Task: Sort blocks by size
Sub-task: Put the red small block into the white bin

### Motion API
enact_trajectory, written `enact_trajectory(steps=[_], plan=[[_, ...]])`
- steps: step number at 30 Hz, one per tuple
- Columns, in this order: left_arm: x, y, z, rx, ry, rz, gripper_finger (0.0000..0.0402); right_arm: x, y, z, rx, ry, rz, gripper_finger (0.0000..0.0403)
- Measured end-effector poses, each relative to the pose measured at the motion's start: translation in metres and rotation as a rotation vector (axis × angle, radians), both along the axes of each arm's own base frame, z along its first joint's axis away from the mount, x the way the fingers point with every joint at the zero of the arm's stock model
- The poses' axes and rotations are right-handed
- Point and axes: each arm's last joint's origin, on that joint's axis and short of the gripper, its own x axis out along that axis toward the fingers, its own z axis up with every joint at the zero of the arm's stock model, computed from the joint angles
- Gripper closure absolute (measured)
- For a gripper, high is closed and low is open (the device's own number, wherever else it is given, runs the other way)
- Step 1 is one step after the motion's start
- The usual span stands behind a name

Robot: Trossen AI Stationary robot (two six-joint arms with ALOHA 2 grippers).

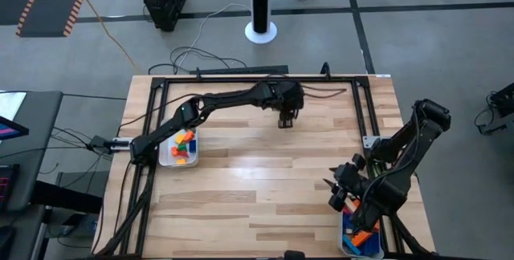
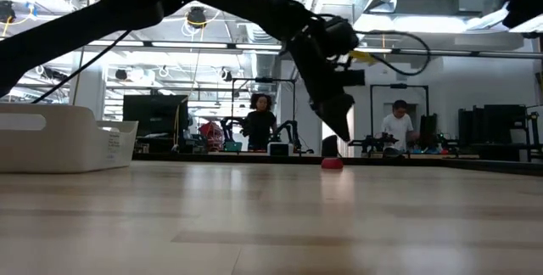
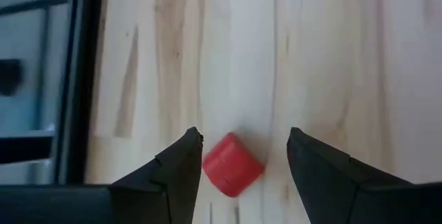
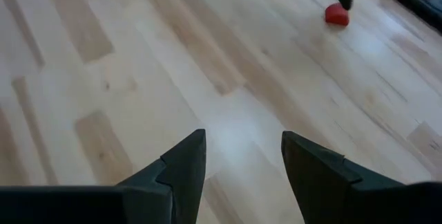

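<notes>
A small red cube block (image 3: pixel 232 164) lies on the wooden table near its far edge, resting on a face; it also shows in the low view (image 2: pixel 332 162) and the right wrist view (image 4: pixel 336 14). My left gripper (image 3: pixel 245 156) is open above it, fingers pointing down, one on either side of the cube, apart from it. It shows in the high view (image 1: pixel 287 120). My right gripper (image 4: pixel 243 156) is open and empty over the table's near right part (image 1: pixel 339 186). Several coloured blocks lie in two white trays.
A white tray (image 1: pixel 165 157) with several blocks stands at the table's left. Another white tray (image 1: pixel 346 244) with blocks stands at the near right corner under my right arm. A black frame (image 1: pixel 241 78) runs along the table's edges. People stand in the room beyond.
</notes>
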Motion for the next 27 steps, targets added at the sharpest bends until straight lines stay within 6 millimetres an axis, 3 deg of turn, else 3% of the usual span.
enact_trajectory(steps=[6, 12, 16, 21, 27], plan=[[-0.013, 0.015, 0.010, -0.167, -0.030, -0.014, 0.0215, 0.008, -0.022, -0.019, -0.082, 0.014, -0.105, 0.0187], [-0.022, 0.004, 0.037, -0.152, -0.069, -0.047, 0.0266, 0.018, -0.054, -0.031, -0.078, 0.117, -0.150, 0.0187], [-0.036, -0.001, 0.039, -0.148, -0.065, -0.051, 0.0295, 0.014, -0.076, -0.028, -0.056, 0.091, -0.111, 0.0187], [-0.069, -0.008, 0.044, -0.120, -0.139, -0.048, 0.0314, 0.009, -0.109, -0.030, -0.018, 0.022, -0.071, 0.0187], [-0.120, -0.029, 0.049, -0.084, -0.253, -0.032, 0.0318, 0.030, -0.155, -0.043, 0.004, -0.021, 0.001, 0.0187]])
